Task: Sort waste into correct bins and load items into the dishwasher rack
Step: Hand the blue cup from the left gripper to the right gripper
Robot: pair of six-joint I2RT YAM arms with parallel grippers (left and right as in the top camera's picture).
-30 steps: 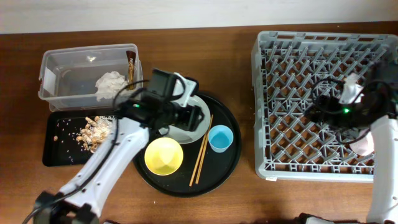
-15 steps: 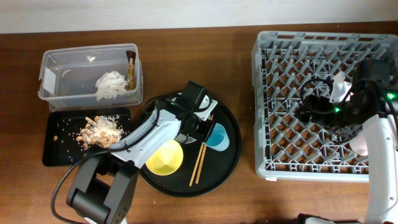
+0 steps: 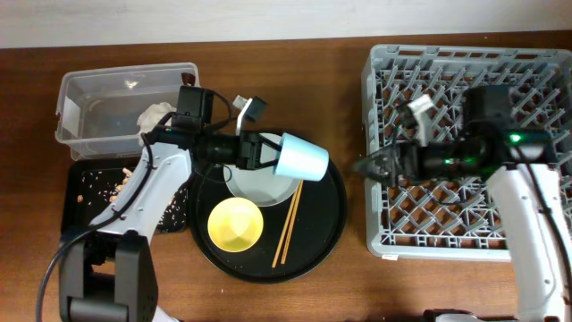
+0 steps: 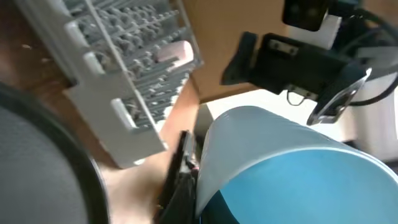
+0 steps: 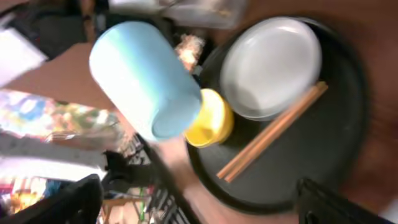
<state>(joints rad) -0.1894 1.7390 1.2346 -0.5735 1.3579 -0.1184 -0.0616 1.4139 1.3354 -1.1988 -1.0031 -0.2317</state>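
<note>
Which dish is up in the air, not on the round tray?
The light blue cup, held sideways by the left gripper; the yellow bowl and grey plate sit on the tray.

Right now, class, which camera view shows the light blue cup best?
The overhead view: the whole light blue cup is sharp there, held sideways by the left gripper near the plate. The right wrist view also shows the whole cup, but blurred. The left wrist view is so close that the cup is cropped.
</note>
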